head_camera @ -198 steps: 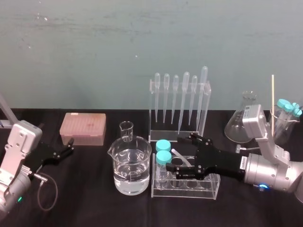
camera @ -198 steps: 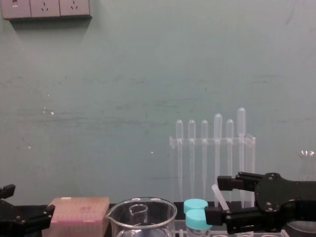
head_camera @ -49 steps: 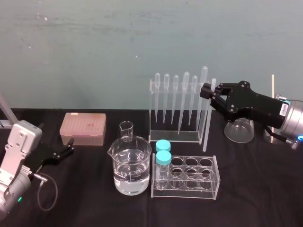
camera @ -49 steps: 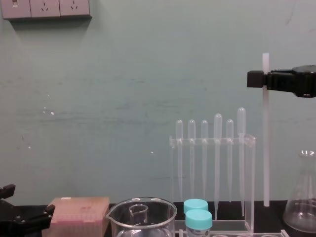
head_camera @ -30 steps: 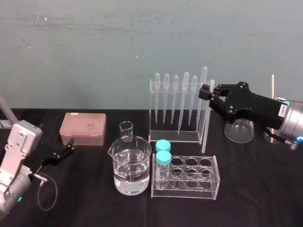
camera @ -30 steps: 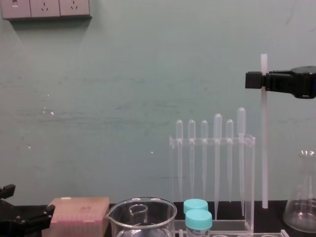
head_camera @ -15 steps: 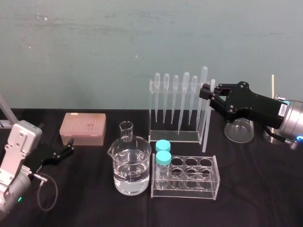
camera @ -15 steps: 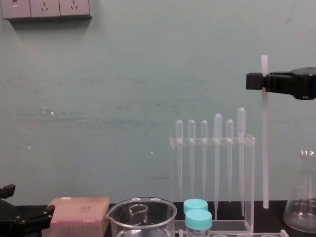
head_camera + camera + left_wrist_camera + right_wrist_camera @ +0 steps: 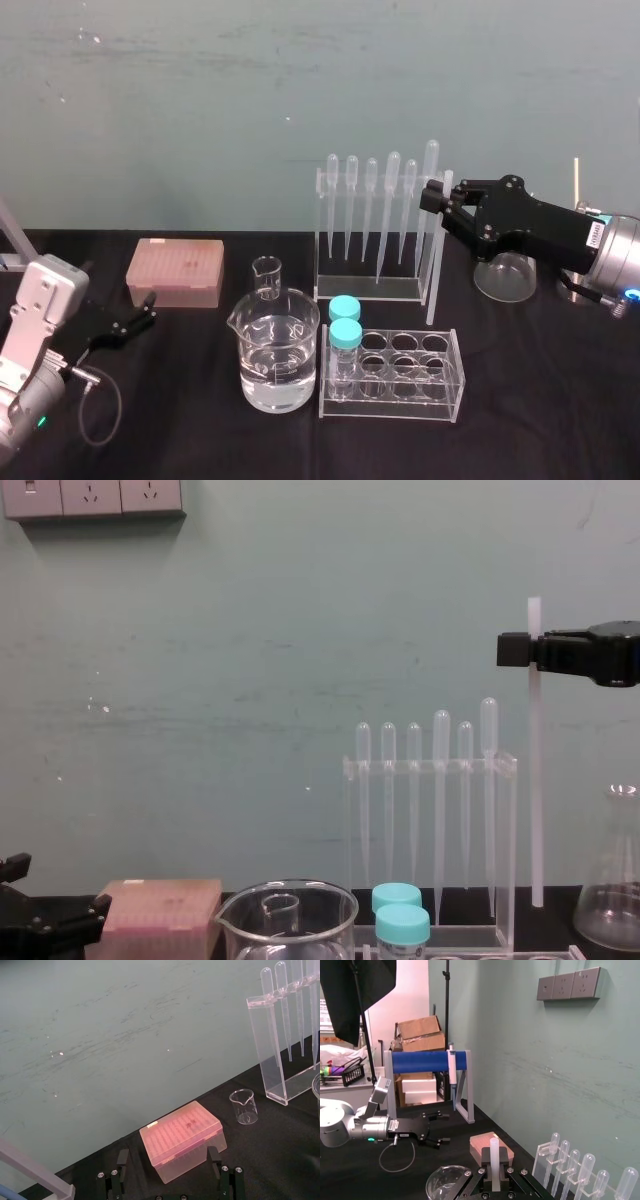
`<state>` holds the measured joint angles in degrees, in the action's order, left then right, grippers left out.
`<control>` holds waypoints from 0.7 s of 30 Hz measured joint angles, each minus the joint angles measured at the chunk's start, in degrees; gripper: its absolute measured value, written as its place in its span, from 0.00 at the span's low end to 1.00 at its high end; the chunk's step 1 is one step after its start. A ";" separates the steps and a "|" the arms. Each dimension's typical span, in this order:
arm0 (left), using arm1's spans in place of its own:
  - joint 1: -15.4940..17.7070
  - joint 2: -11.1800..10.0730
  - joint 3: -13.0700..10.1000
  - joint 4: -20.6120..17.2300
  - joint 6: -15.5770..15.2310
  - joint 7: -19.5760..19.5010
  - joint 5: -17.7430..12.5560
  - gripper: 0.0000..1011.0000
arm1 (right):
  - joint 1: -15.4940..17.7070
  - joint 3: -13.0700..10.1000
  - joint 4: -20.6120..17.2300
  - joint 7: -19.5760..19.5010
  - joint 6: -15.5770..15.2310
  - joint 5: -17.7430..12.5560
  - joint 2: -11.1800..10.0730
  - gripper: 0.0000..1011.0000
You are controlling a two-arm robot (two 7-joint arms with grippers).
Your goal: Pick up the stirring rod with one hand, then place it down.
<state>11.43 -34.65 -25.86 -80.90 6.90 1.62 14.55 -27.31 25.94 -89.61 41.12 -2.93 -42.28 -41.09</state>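
Observation:
The stirring rod is a long translucent white stick that hangs nearly upright, just right of the pipette rack. My right gripper is shut on it near its top end. In the chest view the stirring rod reaches from above the right gripper down to just above the table. The right wrist view shows the stirring rod rising from between the jaws. My left gripper is parked low at the far left, open in the left wrist view with nothing between its fingers.
In front of the pipette rack stand a water-filled beaker, a small beaker and a clear tube rack holding two teal-capped tubes. A pink tip box sits at the left. A conical flask stands under the right arm.
The right gripper and the stirring rod have sunk very slightly over the last second. The left arm has not moved.

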 joint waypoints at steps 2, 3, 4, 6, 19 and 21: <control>0.00 0.00 0.00 0.00 0.00 0.00 0.00 0.99 | -0.01 0.01 0.01 0.03 -0.01 0.00 0.00 0.08; 0.00 0.00 0.00 0.00 0.00 0.00 0.00 0.99 | -0.02 0.01 0.02 0.04 -0.01 -0.01 0.00 0.08; 0.00 0.00 0.00 0.00 0.00 0.00 0.00 0.99 | -0.02 0.03 0.02 0.06 -0.02 -0.01 0.00 0.08; 0.00 0.00 0.00 0.00 0.00 0.00 0.00 0.99 | -0.03 0.05 0.02 0.07 -0.01 -0.01 0.00 0.08; 0.00 0.00 0.00 0.00 0.00 0.00 0.00 0.99 | -0.11 0.13 0.00 0.06 0.01 0.08 0.13 0.08; 0.00 0.00 0.00 0.00 0.00 0.00 0.00 0.99 | -0.12 0.14 0.00 0.06 0.01 0.09 0.18 0.08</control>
<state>11.43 -34.65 -25.86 -80.90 6.91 1.62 14.55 -27.43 26.08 -89.62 41.17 -2.92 -42.19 -40.91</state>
